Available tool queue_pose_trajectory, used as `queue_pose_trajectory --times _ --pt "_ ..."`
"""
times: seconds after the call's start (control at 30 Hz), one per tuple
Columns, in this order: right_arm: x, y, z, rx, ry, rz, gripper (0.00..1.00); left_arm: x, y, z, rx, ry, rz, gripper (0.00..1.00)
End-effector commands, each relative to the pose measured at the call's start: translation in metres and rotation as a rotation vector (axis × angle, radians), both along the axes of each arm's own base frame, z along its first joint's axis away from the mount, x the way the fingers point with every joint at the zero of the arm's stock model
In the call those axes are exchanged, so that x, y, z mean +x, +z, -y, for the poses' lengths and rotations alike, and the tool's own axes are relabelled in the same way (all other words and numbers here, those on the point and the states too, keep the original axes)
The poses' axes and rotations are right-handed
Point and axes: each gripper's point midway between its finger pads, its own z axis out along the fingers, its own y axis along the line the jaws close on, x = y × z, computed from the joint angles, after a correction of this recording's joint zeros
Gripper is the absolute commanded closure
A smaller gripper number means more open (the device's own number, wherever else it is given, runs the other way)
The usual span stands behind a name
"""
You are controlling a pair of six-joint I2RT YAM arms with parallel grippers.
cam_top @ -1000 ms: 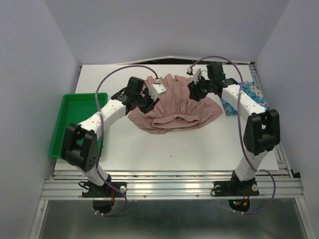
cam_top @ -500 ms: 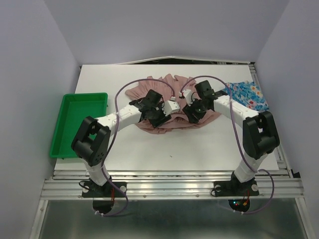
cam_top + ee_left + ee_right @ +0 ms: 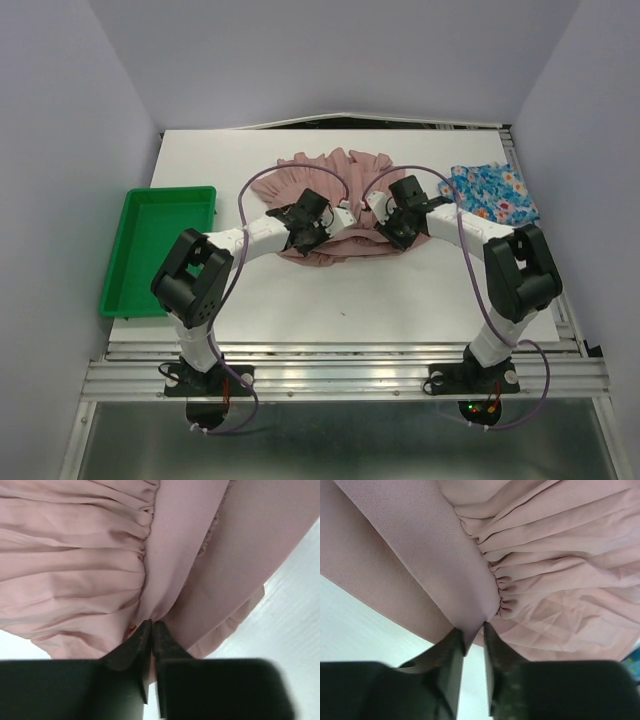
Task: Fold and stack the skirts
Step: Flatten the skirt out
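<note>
Tabletop (image 3: 300, 290) — wrist views show pink skirt (image 3: 75, 570) pinched.

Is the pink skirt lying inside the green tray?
No, the pink skirt lies on the white table, well right of the green tray.

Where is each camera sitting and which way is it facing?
Top external: above and behind the bases, looking down at the table, pink skirt, floral skirt and green tray; both arms show.
Left wrist: on the left arm, facing along the left pincer, shut on the pink skirt's waistband.
Right wrist: likewise, right pincer pinching the same band.
Shared: both wrist views show the pink skirt's gathered waistband.
</note>
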Motion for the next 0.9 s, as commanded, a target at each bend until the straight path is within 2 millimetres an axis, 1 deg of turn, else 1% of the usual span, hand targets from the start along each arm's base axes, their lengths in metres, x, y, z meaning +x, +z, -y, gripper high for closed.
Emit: queue_pose_trajectory --times 0.0,0.03,0.1,0.13,0.17,0.2,0.23,0.3,0.33,0.37,0.4,0.43,0.47,0.5,0.53,0.57,0.6,0.63,0.67,0.7,0.73,0.77,0.8,0.83,0.87 --pt "0.027 0.040 0.002 -0.003 -0.019 0.188 0.77 0.017 0.029 -0.007 -0.035 0.069 0.110 0.94" --pt "0.030 0.046 0.001 0.011 -0.025 0.208 0.86 0.019 0.034 -0.008 -0.048 0.073 0.124 1.00" --pt "0.033 0.056 -0.002 0.035 -0.033 0.236 0.97 0.021 0.050 -0.008 -0.076 0.074 0.162 1.00" --pt "0.035 0.067 -0.005 0.062 -0.041 0.257 0.99 0.022 0.054 -0.010 -0.084 0.076 0.171 1.00" --pt "0.035 0.076 -0.006 0.079 -0.047 0.275 0.99 0.022 0.065 -0.010 -0.102 0.074 0.197 1.00" --pt "0.036 0.079 -0.008 0.087 -0.053 0.278 0.99 0.022 0.071 -0.011 -0.114 0.075 0.212 1.00" --pt "0.038 0.092 -0.008 0.105 -0.057 0.314 0.99 0.022 0.078 -0.013 -0.125 0.074 0.230 1.00" --pt "0.037 0.105 -0.008 0.123 -0.055 0.354 0.99 0.022 0.103 -0.021 -0.176 0.082 0.296 1.00" --pt "0.041 0.117 -0.011 0.154 -0.050 0.407 0.99 0.022 0.113 -0.025 -0.200 0.079 0.326 1.00" --pt "0.030 0.122 -0.005 0.155 -0.031 0.452 0.99 0.023 0.120 -0.033 -0.210 0.088 0.362 1.00" --pt "0.026 0.125 -0.004 0.164 -0.011 0.480 0.99 0.015 0.128 -0.041 -0.226 0.080 0.412 1.00" --pt "0.026 0.131 -0.004 0.167 0.020 0.538 0.99 0.012 0.131 -0.044 -0.220 0.056 0.445 1.00" --pt "0.012 0.120 0.002 0.149 0.050 0.546 0.99 0.003 0.124 -0.053 -0.175 0.003 0.482 1.00" --pt "0.005 0.113 0.004 0.138 0.081 0.552 0.99 -0.002 0.117 -0.058 -0.151 -0.021 0.492 1.00" --pt "0.005 0.114 0.004 0.117 0.141 0.613 0.99 -0.005 0.110 -0.062 -0.107 -0.065 0.508 1.00" --pt "-0.014 0.091 0.013 0.090 0.178 0.606 0.99 -0.016 0.094 -0.069 -0.073 -0.094 0.505 1.00" --pt "-0.017 0.089 0.013 0.084 0.218 0.653 0.99 -0.020 0.086 -0.073 -0.046 -0.117 0.514 1.00" --pt "-0.017 0.093 0.012 0.079 0.254 0.726 0.99 -0.024 0.081 -0.075 -0.028 -0.142 0.527 1.00" --pt "-0.033 0.074 0.015 0.042 0.347 0.739 0.99 -0.033 0.070 -0.077 0.006 -0.194 0.535 1.00" --pt "-0.031 0.087 0.011 0.034 0.391 0.798 0.99 -0.037 0.064 -0.076 0.022 -0.219 0.537 1.00" --pt "-0.041 0.068 0.014 -0.012 0.465 0.816 0.99 -0.041 0.060 -0.076 0.037 -0.236 0.541 1.00" --pt "-0.048 0.060 0.012 -0.012 0.515 0.829 0.99 -0.048 0.046 -0.080 0.069 -0.250 0.528 1.00" --pt "-0.053 0.055 0.011 -0.023 0.551 0.844 0.99 -0.050 0.044 -0.078 0.091 -0.281 0.548 1.00" --pt "-0.062 0.044 0.010 -0.042 0.622 0.864 0.99 -0.056 0.040 -0.072 0.100 -0.318 0.558 1.00" --pt "-0.066 0.039 0.009 -0.051 0.658 0.874 0.99 -0.062 0.032 -0.074 0.120 -0.336 0.563 1.00"
